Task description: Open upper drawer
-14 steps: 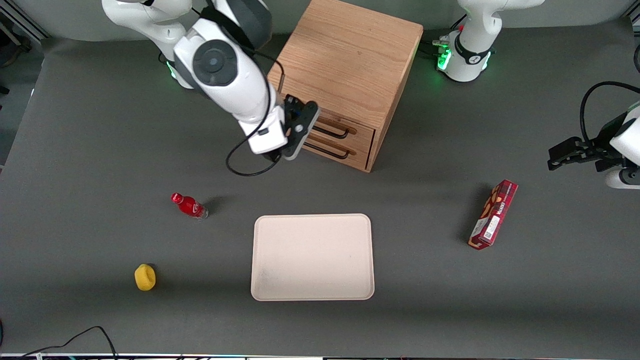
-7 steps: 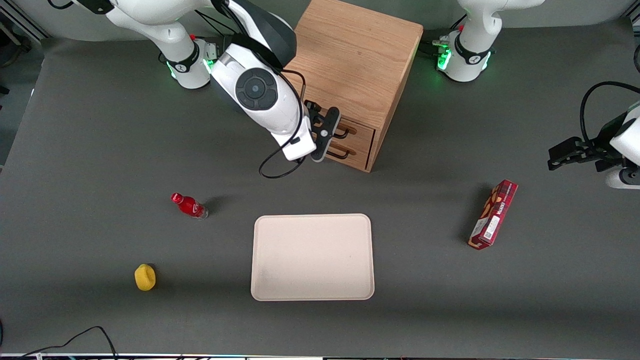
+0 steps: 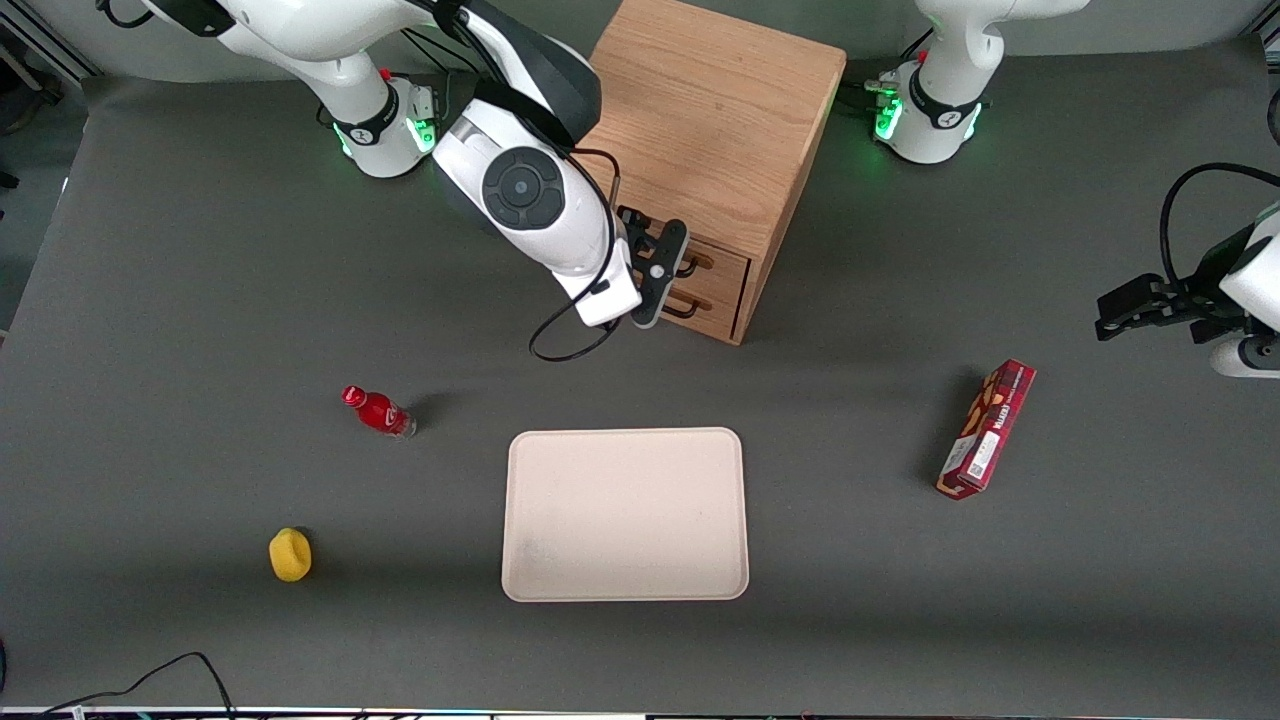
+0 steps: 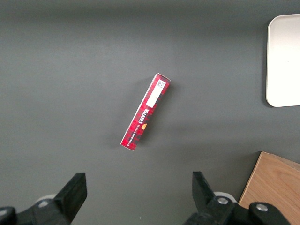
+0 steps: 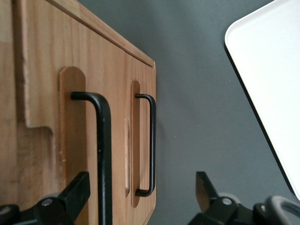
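Note:
The oak cabinet (image 3: 715, 110) stands at the back of the table, both drawers flush and shut. The upper drawer (image 3: 722, 262) has a black wire handle (image 3: 693, 266); the lower drawer's handle (image 3: 685, 308) sits beneath it. My right gripper (image 3: 665, 272) is open, right in front of the drawer fronts. In the right wrist view the gripper (image 5: 143, 197) is open with the upper drawer's handle (image 5: 104, 154) between its fingers, close to one finger (image 5: 77, 192) and not gripped. The lower handle (image 5: 153, 140) also lies inside the gap. The arm hides part of both handles in the front view.
A cream tray (image 3: 625, 515) lies nearer the front camera than the cabinet. A red bottle (image 3: 378, 411) and a yellow object (image 3: 290, 554) lie toward the working arm's end. A red box (image 3: 987, 428) lies toward the parked arm's end.
My gripper has moved along the cabinet front toward the middle of the handles and closer to the drawer fronts. The drawers have not moved.

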`<state>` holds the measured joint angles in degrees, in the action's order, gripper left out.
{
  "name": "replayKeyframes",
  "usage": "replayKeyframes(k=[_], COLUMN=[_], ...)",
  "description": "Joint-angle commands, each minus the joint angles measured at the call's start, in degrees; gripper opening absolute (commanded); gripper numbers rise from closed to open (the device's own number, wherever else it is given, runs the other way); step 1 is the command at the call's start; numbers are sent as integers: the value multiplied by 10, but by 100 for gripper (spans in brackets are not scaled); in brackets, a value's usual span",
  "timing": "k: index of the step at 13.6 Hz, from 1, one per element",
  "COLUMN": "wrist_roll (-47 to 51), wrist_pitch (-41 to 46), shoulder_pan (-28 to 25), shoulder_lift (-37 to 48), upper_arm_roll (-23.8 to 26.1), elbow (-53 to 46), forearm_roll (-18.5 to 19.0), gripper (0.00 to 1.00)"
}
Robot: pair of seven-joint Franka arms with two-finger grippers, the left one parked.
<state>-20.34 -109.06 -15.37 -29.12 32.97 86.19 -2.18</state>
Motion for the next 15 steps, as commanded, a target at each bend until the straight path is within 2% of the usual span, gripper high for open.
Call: replayKeyframes(k=[1, 11, 15], wrist_roll=[-29, -119, -146], wrist_pitch=[-12, -33, -37], shoulder_pan=[-4, 3, 5], shoulder_lift=[-13, -13, -9], upper_arm_roll=[-7, -49, -81], elbow=[-6, -9, -11], forearm_roll=[8, 8, 5], gripper=[100, 100, 100])
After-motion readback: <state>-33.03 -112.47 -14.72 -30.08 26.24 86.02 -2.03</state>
